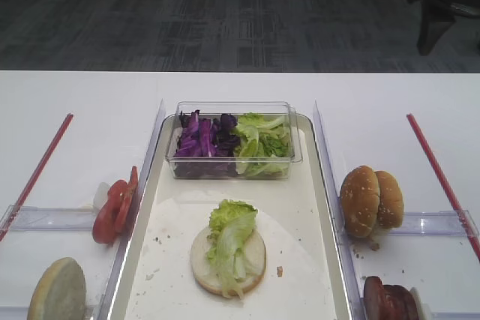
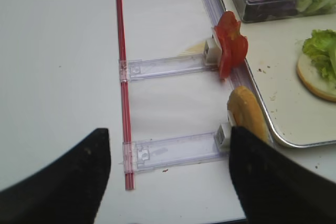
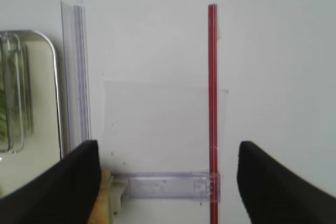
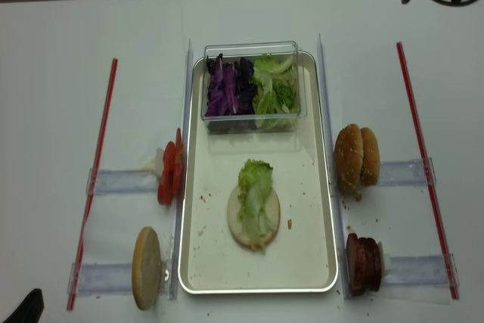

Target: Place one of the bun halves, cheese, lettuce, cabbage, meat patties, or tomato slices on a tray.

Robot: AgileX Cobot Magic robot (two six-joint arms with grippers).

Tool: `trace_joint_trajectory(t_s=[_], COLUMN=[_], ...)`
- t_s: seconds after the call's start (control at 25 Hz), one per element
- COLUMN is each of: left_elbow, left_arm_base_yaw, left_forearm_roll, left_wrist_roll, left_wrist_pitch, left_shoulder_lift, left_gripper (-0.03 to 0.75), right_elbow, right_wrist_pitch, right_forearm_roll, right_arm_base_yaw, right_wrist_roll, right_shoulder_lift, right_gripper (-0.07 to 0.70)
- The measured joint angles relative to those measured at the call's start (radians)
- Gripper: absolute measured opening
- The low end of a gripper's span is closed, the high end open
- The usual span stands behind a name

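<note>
On the silvery tray [image 1: 322, 207] lies a pale bun half [image 1: 228, 261] with green lettuce [image 1: 231, 231] on top. Purple cabbage [image 1: 202, 140] and more lettuce fill a clear tub [image 1: 234, 172] at the tray's far end. Tomato slices [image 1: 112, 207] and another bun half [image 1: 56, 290] stand in holders to the left. Sesame buns [image 1: 371, 200] and meat patties [image 1: 390, 301] stand to the right. No cheese is in view. My left gripper [image 2: 168, 177] is open and empty over the table beside the left bun half [image 2: 247, 114]. My right gripper [image 3: 168, 182] is open and empty above a clear holder [image 3: 163, 186].
Red strips [image 1: 37, 170] [image 1: 442, 177] run along both outer sides of the white table. Clear plastic rails [image 1: 150, 140] flank the tray. Crumbs speckle the tray.
</note>
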Motion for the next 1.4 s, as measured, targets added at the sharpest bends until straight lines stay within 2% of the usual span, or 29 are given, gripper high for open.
trace_joint_trajectory(t_s=[0.24, 0.56, 0.76, 1.16, 1.4], left_elbow=[0.0, 0.0, 0.0, 0.0, 0.0], left_arm_base_yaw=[0.0, 0.0, 0.0, 0.0, 0.0], left_forearm_roll=[0.0, 0.0, 0.0, 0.0, 0.0], left_wrist_roll=[0.0, 0.0, 0.0, 0.0, 0.0], left_wrist_pitch=[0.0, 0.0, 0.0, 0.0, 0.0], left_shoulder_lift=[0.0, 0.0, 0.0, 0.0, 0.0], left_gripper=[0.456, 0.456, 0.456, 0.456, 0.456], right_elbow=[0.194, 0.438, 0.536, 0.74, 0.825], right_wrist_pitch=[0.0, 0.004, 0.012, 0.027, 0.035], right_forearm_roll=[0.0, -0.002, -0.003, -0.003, 0.0], right_arm_base_yaw=[0.0, 0.0, 0.0, 0.0, 0.0], right_wrist_roll=[-0.003, -0.034, -0.079, -0.084, -0.074], right_shoulder_lift=[-0.203, -0.584, -0.811, -1.234, -1.44], right_gripper=[0.553, 0.553, 0.553, 0.553, 0.552])
